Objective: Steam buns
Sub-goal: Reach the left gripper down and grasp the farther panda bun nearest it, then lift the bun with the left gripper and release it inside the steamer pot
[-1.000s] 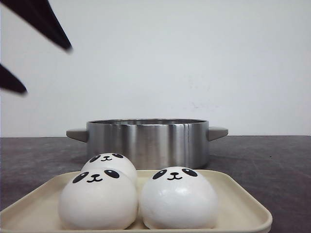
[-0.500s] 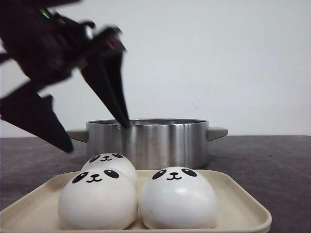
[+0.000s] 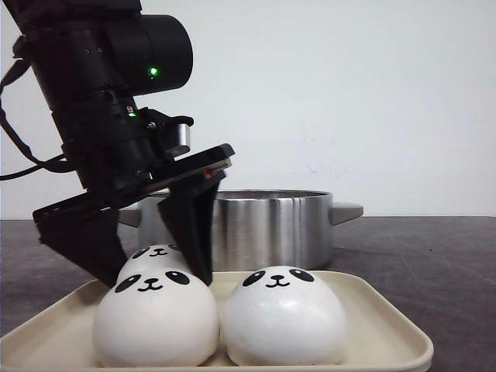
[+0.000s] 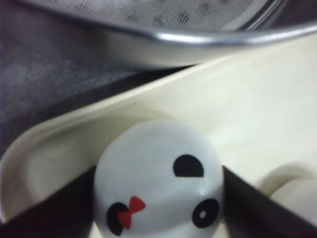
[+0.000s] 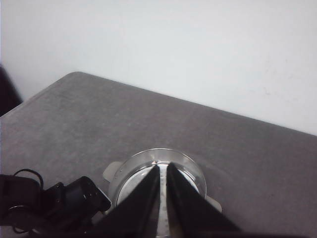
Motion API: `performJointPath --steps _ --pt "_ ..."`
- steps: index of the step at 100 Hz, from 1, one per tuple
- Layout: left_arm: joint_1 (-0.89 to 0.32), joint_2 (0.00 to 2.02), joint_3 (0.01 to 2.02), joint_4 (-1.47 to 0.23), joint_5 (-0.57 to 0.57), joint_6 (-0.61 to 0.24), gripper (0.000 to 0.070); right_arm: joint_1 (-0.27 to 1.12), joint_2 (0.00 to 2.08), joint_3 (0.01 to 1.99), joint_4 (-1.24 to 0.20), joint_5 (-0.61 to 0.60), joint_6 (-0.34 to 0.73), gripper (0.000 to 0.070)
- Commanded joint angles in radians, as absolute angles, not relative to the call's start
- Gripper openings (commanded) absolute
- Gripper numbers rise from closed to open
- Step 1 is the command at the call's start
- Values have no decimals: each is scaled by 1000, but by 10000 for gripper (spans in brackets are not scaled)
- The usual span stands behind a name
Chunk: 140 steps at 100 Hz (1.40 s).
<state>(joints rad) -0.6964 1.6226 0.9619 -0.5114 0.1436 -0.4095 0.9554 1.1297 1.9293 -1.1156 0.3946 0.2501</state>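
Three white panda-faced buns sit on a cream tray [image 3: 380, 318]: one at front left [image 3: 155, 318], one at front right [image 3: 283, 318], one behind [image 3: 159, 254]. My left gripper [image 3: 155, 275] is down over the back bun, open, one black finger on each side of it. In the left wrist view this bun [image 4: 156, 173] has a red bow and fills the gap of the gripper [image 4: 158, 168], the fingers [image 4: 247, 203] close against its sides. My right gripper [image 5: 163, 166] hangs high over the pot [image 5: 190, 171], shut with only a thin slit and nothing in it.
A steel pot [image 3: 263, 225] with two grey handles stands just behind the tray; its rim [image 4: 198, 37] and a perforated insert [image 4: 163, 10] show in the left wrist view. The dark grey table [image 3: 434, 263] extends to the right. A white wall is behind.
My left arm has swung in from the upper left and come down, so its open fingers now straddle the back bun. The buns, tray and pot have not moved.
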Motion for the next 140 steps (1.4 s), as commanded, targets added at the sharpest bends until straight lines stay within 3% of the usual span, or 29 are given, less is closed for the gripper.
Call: performJointPath --steps 1,6,34,46,54,69,88,116,124,140 --pt "-707 1654 970 -507 135 -413 186 966 1137 1952 -1110 397 278 14" --pt "-709 1654 970 -506 134 -412 0 966 1136 1951 -1108 397 278 13" --pt "-771 1465 1081 -621 143 -356 10 966 1136 1952 -1108 397 277 13" --pt "-791 1372 1203 -576 -2 -316 10 966 1137 1951 -1105 397 277 14" --pt "-781 1370 1290 -533 -87 -241 10 966 1137 1951 -1100 397 276 14" --pt "-694 1449 1404 -473 -107 -150 10 966 1137 1951 -1101 393 276 14" --pt "-601 1617 1433 -430 -67 -150 10 966 1143 1951 -1105 393 276 14" --pt "-561 1863 1433 -364 -67 -150 13 966 1163 1950 -1120 397 276 14" --pt "-558 1908 1433 -351 -67 -151 74 966 1170 1950 -1128 397 276 14" --pt "-555 1958 1433 -344 -68 -151 411 966 1184 1950 -1149 397 273 14"
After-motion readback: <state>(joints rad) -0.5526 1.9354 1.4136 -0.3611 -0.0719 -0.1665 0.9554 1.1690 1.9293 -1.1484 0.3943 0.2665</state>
